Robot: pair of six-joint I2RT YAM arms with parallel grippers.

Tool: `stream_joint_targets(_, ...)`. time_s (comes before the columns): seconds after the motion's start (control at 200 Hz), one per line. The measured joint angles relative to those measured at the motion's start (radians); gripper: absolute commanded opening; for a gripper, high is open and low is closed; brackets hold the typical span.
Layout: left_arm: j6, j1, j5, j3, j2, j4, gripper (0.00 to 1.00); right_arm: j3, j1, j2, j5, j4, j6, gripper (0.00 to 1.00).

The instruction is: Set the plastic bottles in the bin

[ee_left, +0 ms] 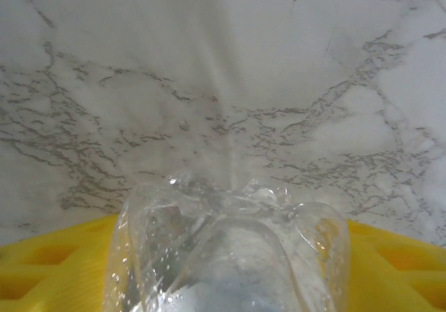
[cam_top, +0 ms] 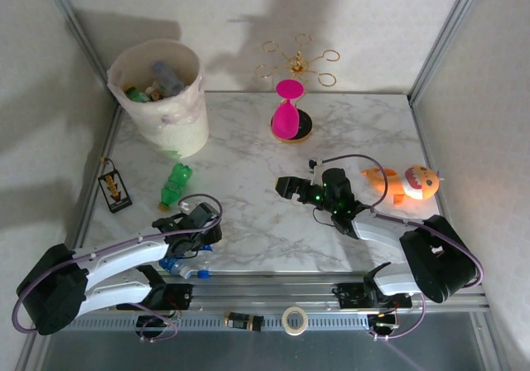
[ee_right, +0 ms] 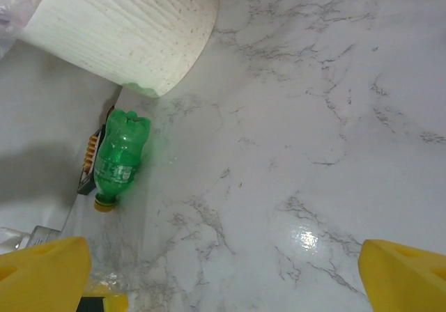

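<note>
My left jaws pinch a clear bottle (ee_left: 226, 256) at seven o'clock on the counter (cam_top: 248, 180); my right jaws are spread wide.

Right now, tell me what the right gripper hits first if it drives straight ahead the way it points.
The right gripper has bare marble table ahead at first. After that, probably the lying green bottle, left of centre in its wrist view, short of the bin. Depth is unclear.
</note>
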Motion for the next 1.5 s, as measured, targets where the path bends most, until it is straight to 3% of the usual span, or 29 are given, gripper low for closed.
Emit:
stream_joint_targets(0.11,-0.004,0.0,-0.004,0.0,0.003,0.024,0.48,0.0,0.0,-0.008,0.002,-0.005,0.0,0.99)
stream_joint_targets(0.371,-0.005,-0.001,-0.017,0.032,0.001,0.043,0.44,-0.008,0.0,-0.053,0.023,-0.006,-0.005,0.99)
stream_joint_targets(0.586,-0.003,-0.001,-0.082,0.185,-0.032,0.094,0.38,-0.042,0.0,-0.1,0.042,-0.006,-0.006,0.99)
stream_joint_targets(0.806,0.081,0.005,-0.168,0.377,-0.035,0.253,0.0,-0.07,0.0,-0.14,0.059,-0.005,-0.006,0.99)
stream_joint_targets(1.047,0.247,0.054,-0.202,0.561,0.038,0.433,0.0,-0.09,0.0,-0.166,0.061,-0.006,-0.006,0.99)
stream_joint_targets(1.347,0.452,0.26,-0.169,0.827,0.169,0.551,0.0,-0.107,0.001,-0.231,0.092,-0.013,-0.006,0.99)
stream_joint_targets(1.502,0.573,0.325,-0.164,0.999,0.265,0.554,0.0,-0.108,0.001,-0.253,0.112,-0.022,-0.007,0.99)
